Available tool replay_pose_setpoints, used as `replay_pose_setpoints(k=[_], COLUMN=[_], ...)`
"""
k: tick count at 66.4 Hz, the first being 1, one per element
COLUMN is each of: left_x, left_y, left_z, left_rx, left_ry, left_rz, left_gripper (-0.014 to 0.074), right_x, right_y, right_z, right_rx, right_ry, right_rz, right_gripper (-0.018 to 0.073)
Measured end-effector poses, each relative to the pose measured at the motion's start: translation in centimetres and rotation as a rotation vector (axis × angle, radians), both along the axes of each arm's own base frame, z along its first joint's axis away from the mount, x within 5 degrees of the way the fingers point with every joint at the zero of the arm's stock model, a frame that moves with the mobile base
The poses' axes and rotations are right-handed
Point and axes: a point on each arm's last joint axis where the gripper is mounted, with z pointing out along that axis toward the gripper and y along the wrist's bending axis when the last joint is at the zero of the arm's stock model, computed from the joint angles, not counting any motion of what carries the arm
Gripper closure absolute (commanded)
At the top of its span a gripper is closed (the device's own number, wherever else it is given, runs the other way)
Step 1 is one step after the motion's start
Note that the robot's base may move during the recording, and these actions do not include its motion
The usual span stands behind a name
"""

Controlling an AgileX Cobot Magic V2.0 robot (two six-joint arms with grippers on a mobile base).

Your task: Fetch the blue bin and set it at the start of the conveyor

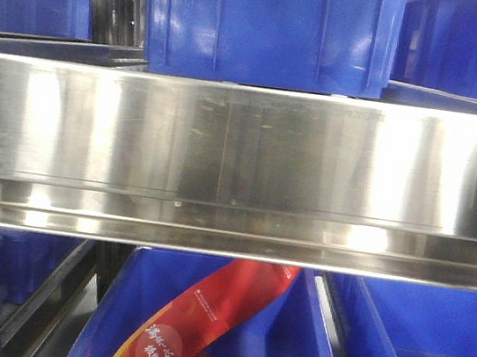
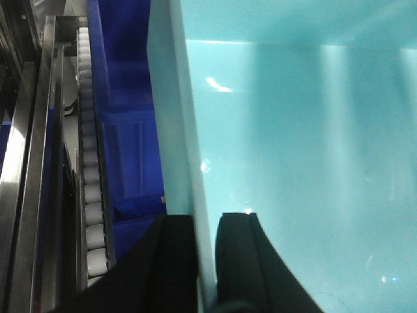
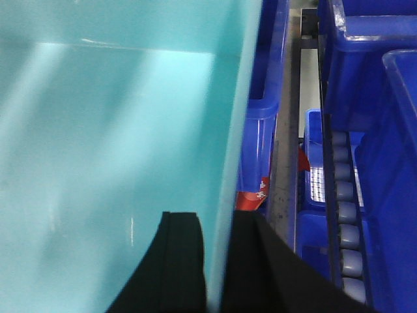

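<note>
The blue bin [image 2: 300, 163], a pale aqua tub with smooth walls, fills most of both wrist views. My left gripper [image 2: 206, 218] is shut on the bin's left wall, one black finger outside and one inside. In the right wrist view the blue bin [image 3: 111, 130] shows its inside, and my right gripper [image 3: 219, 216] is shut on its right wall in the same way. The bin hangs between the two grippers above the shelves. The conveyor start is out of view. The front view shows neither the bin nor the grippers.
A shiny steel shelf rail [image 1: 240, 170] spans the front view, with dark blue ribbed crates [image 1: 269, 23] above and a red packet [image 1: 200, 324] in a crate below. Roller tracks [image 2: 91, 163] [image 3: 345, 215] and dark blue crates [image 3: 365, 65] flank the bin.
</note>
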Motion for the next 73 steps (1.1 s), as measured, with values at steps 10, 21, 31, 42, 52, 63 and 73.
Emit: replay_pose_setpoints(k=[10, 21, 31, 42, 52, 63, 73], left_x=[0.0, 0.0, 0.0, 0.01, 0.01, 0.01, 0.01], left_y=[0.0, 0.0, 0.0, 0.01, 0.01, 0.01, 0.01], left_z=[0.0, 0.0, 0.0, 0.0, 0.0, 0.0, 0.0], left_rx=[0.0, 0.0, 0.0, 0.002, 0.002, 0.002, 0.002], left_ry=[0.0, 0.0, 0.0, -0.001, -0.001, -0.001, -0.001], left_rz=[0.0, 0.0, 0.0, 0.001, 0.001, 0.001, 0.001], left_gripper=[0.0708, 0.0708, 0.0708, 0.0708, 0.0708, 0.0708, 0.0708], right_x=[0.07, 0.07, 0.07, 0.07, 0.07, 0.07, 0.07], right_y=[0.01, 0.01, 0.01, 0.01, 0.01, 0.01, 0.01], right_z=[-0.05, -0.05, -0.05, -0.05, -0.05, -0.05, -0.05], right_rx=[0.0, 0.0, 0.0, 0.0, 0.0, 0.0, 0.0], right_ry=[0.002, 0.002, 0.002, 0.002, 0.002, 0.002, 0.002], right_rz=[0.0, 0.0, 0.0, 0.0, 0.0, 0.0, 0.0], right_gripper=[0.0712, 0.0712, 0.0712, 0.0712, 0.0712, 0.0712, 0.0712])
